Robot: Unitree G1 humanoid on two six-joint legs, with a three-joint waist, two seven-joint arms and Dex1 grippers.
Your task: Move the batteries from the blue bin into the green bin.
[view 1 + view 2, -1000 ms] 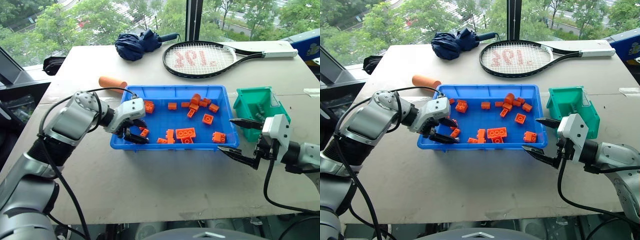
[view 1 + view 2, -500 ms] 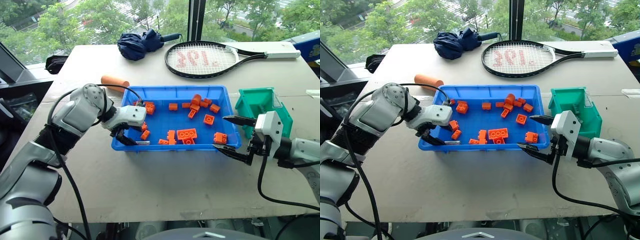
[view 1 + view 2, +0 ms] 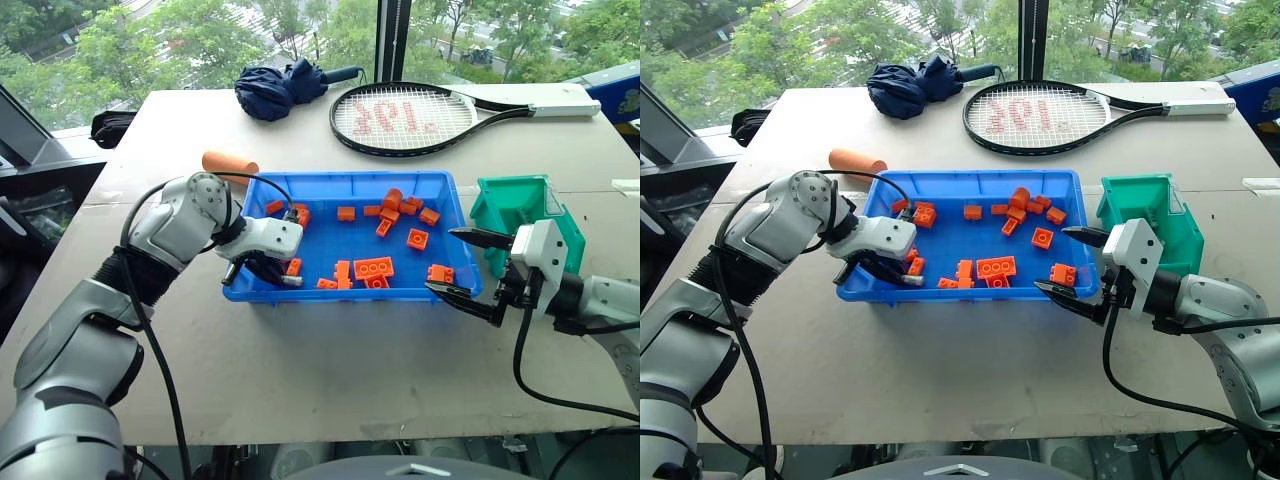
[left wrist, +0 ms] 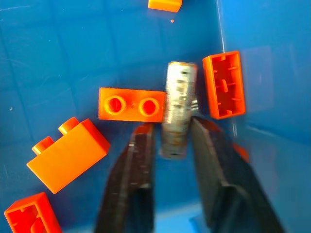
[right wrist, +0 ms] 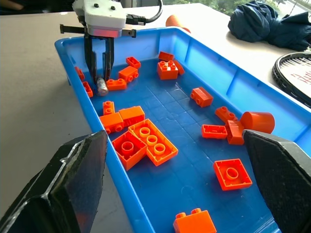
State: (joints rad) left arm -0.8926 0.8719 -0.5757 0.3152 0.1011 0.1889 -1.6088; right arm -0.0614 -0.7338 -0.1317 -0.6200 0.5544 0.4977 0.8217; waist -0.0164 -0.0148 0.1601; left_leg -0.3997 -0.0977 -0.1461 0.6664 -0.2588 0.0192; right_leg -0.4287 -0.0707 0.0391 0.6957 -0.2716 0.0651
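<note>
On your left, the left gripper (image 4: 170,141) is down in the near-left corner of the wide, shallow bright-blue plastic tray (image 3: 352,183). Its two black fingers have closed on either side of a small silver-grey metallic battery (image 4: 178,109). The battery lies on the tray floor with an orange two-stud toy brick (image 4: 130,104) touching one side and an upturned orange brick (image 4: 224,85) just beside the other. I judge you have the pinch, but the battery has not yet left the floor, so treat the grasp as unproven until it lifts.

Moving right, the rest of the tray holds scattered orange bricks and a short orange cylinder piece (image 5: 258,121). I can pick out no other battery among them, though one could hide under a brick.

Further right, the right gripper (image 3: 468,266) hangs just outside the tray's near-right corner with its fingers spread wide and nothing between them.

At the far right stands the teal-green plastic bin with sloped sides (image 3: 511,197), just beside the tray. A small grey shape shows inside it, but I cannot tell whether it is a battery.

What is left: lift this one clear of the bricks and carry it across the tray to the green bin.
</note>
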